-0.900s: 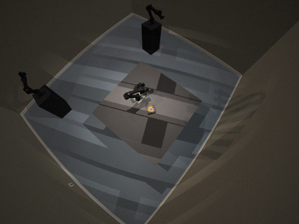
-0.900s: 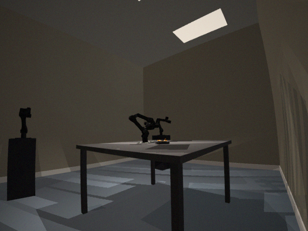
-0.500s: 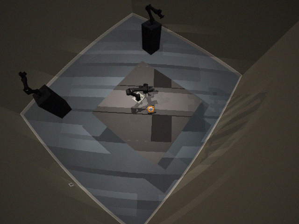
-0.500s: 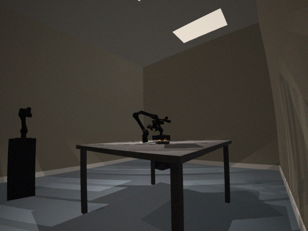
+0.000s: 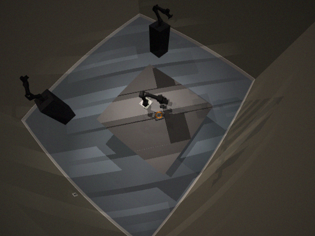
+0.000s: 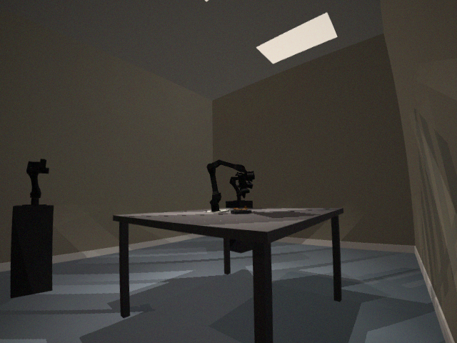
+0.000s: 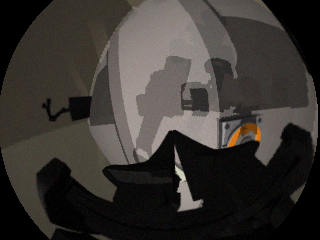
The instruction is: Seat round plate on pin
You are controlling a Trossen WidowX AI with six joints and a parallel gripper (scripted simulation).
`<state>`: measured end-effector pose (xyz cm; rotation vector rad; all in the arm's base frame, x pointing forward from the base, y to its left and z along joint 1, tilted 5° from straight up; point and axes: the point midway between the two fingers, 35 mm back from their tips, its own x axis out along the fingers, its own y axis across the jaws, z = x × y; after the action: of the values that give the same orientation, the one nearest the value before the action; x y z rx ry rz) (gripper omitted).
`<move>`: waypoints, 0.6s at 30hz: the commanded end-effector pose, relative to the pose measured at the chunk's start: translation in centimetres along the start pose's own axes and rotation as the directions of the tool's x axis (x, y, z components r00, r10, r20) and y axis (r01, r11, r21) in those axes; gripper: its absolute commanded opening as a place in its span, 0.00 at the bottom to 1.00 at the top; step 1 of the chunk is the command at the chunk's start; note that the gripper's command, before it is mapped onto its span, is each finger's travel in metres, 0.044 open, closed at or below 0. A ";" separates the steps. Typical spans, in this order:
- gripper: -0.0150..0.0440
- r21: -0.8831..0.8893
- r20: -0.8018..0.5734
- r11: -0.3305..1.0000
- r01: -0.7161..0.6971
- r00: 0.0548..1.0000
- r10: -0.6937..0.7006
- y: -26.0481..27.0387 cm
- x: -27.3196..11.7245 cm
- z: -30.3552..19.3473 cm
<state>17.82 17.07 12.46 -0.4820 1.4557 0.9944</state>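
Observation:
The round plate (image 5: 156,115) (image 6: 241,209) (image 7: 256,131) shows as an orange ring with a grey middle on the dark square base (image 5: 159,119) (image 6: 240,212) (image 7: 258,119). In the wrist view it is at the right, its lower part hidden behind a finger. The tab, its hole and the pin cannot be made out, nor whether the plate lies flat. My gripper (image 5: 163,106) (image 6: 243,192) (image 7: 172,133) is shut with nothing between the fingertips. It hangs above the table, off to one side of the plate and not touching it.
The base stands on the table (image 5: 132,137) (image 6: 221,220) beside my arm's white mounting plate (image 5: 150,102). Two other arms stand on dark pedestals (image 5: 159,38) (image 5: 55,109) on the floor, away from the table; one pedestal also shows in the wrist view (image 7: 80,108).

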 end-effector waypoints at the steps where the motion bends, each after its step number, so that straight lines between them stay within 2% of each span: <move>1: 0.25 0.382 -0.057 0.904 0.190 0.982 -0.182 -7.3 -1.7 0.5; 5: 0.25 0.648 -0.132 0.691 0.321 0.940 -0.314 -13.6 -3.6 -0.2; 8: 0.25 0.704 -0.156 0.620 0.347 0.927 -0.342 -14.4 -3.8 -0.7; 18: 0.25 0.712 -0.159 0.609 0.351 0.924 -0.346 -14.7 -3.8 -0.8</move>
<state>29.47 7.76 12.03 -0.1557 1.5409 0.0583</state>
